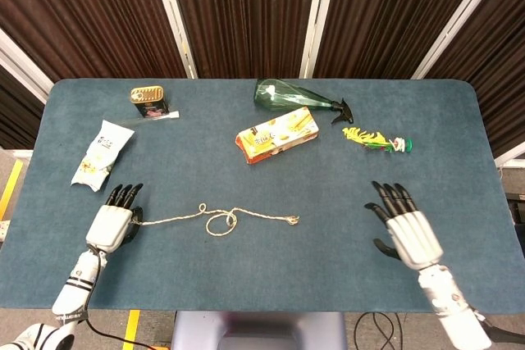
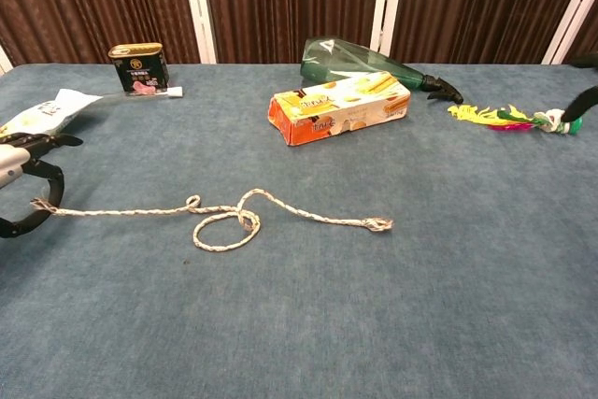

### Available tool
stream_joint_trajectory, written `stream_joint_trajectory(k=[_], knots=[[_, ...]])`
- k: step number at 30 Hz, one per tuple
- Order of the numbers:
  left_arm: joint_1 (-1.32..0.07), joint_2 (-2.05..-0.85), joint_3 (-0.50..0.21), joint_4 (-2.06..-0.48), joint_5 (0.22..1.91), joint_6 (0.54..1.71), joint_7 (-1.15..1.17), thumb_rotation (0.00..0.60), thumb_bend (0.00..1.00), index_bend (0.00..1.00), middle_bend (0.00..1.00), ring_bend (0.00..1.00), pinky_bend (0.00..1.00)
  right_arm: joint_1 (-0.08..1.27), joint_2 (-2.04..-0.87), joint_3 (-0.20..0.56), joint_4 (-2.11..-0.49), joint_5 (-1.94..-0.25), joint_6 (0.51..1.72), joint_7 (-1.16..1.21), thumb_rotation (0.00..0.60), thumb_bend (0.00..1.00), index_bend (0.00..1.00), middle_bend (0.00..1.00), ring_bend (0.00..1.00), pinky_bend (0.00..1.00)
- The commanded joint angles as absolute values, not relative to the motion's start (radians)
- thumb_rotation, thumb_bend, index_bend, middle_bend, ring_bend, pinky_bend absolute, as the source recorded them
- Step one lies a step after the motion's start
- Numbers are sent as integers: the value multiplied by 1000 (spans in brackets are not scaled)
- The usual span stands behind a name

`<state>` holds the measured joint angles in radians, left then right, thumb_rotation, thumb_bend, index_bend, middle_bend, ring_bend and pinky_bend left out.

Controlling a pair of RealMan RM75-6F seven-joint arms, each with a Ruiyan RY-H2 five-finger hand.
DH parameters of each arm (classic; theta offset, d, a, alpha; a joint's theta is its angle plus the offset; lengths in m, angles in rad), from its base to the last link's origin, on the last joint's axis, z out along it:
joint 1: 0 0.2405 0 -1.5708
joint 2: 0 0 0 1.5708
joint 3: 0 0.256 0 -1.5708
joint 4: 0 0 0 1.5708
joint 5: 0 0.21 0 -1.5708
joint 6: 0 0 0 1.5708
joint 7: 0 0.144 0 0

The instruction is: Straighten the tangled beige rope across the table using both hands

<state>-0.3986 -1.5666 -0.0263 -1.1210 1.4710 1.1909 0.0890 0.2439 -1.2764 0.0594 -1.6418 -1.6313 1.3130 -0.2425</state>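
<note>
Now the left hand (image 1: 111, 223) pinches the beige rope (image 1: 215, 219) by its frayed left end, presumably anchoring it for a pull. The rope lies on the table (image 1: 328, 260) front-left of centre, a loop knotted mid-length, its far end free. The right hand (image 1: 408, 231) hovers spread and empty, well apart from that end. In the chest view both hands are mostly cut off.

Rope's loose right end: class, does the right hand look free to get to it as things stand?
Probably yes. The right hand is open, and only bare table lies between it and the rope end; the box sits farther back.
</note>
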Motion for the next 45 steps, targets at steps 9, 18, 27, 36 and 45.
stream_joint_trajectory(k=[9, 18, 27, 36, 45], knots=[[-394, -1545, -33, -1130, 1469, 1202, 53, 600, 479, 605, 32, 0, 26, 417, -1522, 159, -1668, -1449, 1111, -576, 600, 351, 519, 0, 0, 0], [-395, -1538, -40, -1130, 1463, 1201, 39, 600, 483, 605, 31, 0, 26, 510, -1688, 197, -1553, -1274, 1037, -736, 600, 365, 533, 0, 0, 0], [-398, -1540, -43, -1122, 1459, 1199, 31, 600, 482, 606, 31, 0, 25, 579, -1799, 206, -1432, -1192, 1016, -771, 600, 413, 563, 0, 0, 0], [-401, -1546, -47, -1112, 1453, 1191, 24, 600, 483, 610, 30, 0, 25, 621, -1851, 206, -1363, -1130, 1003, -780, 600, 422, 589, 0, 0, 0], [-403, -1547, -49, -1107, 1451, 1189, 19, 600, 481, 614, 30, 0, 26, 655, -1886, 210, -1317, -1100, 999, -778, 600, 430, 612, 0, 0, 0]])
